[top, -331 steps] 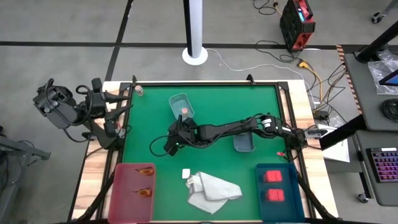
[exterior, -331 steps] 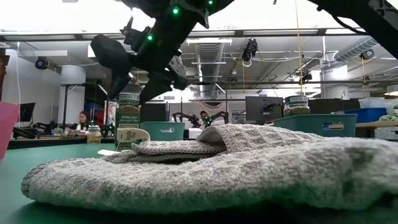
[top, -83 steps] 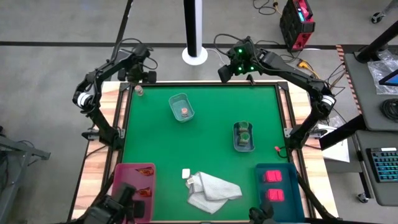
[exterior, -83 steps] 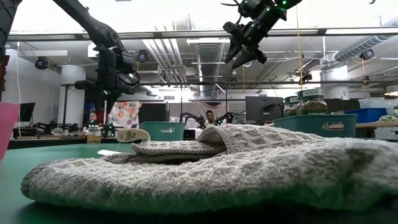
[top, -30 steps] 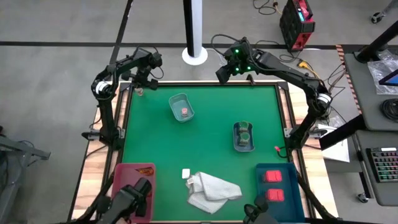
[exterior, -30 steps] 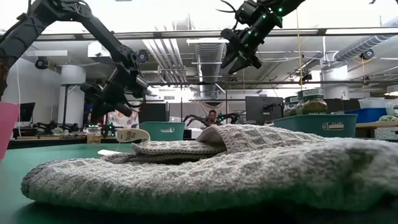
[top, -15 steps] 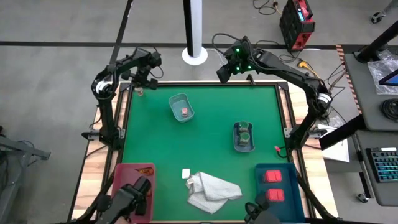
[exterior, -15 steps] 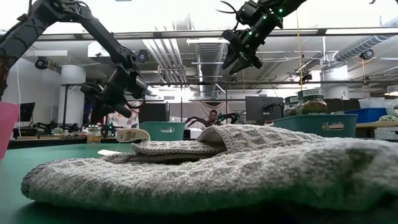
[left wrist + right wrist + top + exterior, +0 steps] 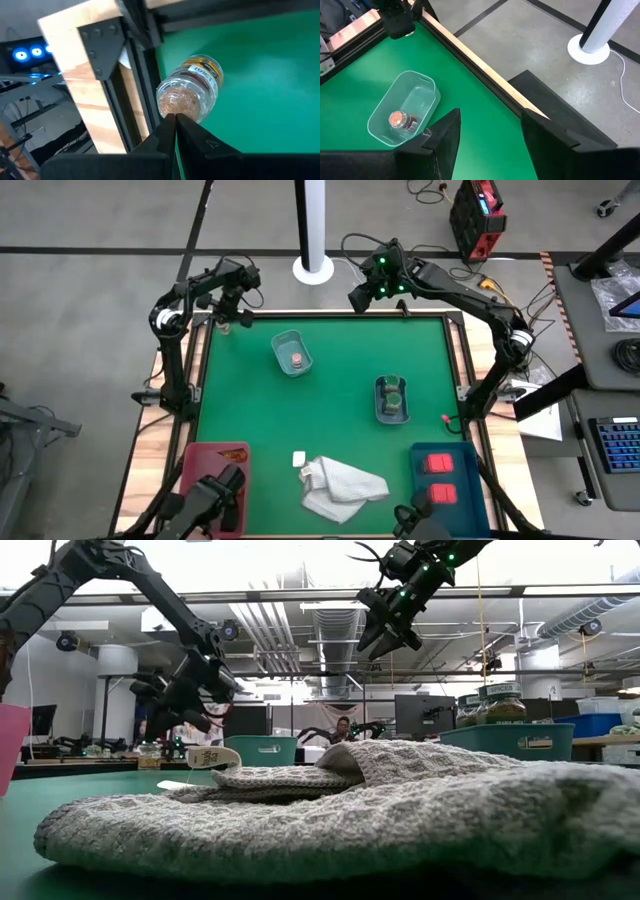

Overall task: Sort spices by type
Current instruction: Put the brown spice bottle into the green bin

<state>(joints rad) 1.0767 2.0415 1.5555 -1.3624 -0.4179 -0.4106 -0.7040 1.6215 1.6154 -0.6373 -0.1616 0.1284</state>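
So there's a little clear glass jar [image 9: 192, 90] with a speckled pinkish top sitting at the upper left corner of the green mat, right by the black frame rail [image 9: 142, 75]. The left gripper [image 9: 175, 119] hovers just over it, fingers pinched together, nothing in them. Another same-type jar [image 9: 296, 359] sits in a see-through rounded tray [image 9: 282, 342]. The right gripper [image 9: 490, 127] hangs parted and empty above the table's top edge. A chunky knit cloth [image 9: 345, 485] lies lower center.

Left gripper [image 9: 172, 120] closed; right gripper [image 9: 487, 125] raised, fingers parted
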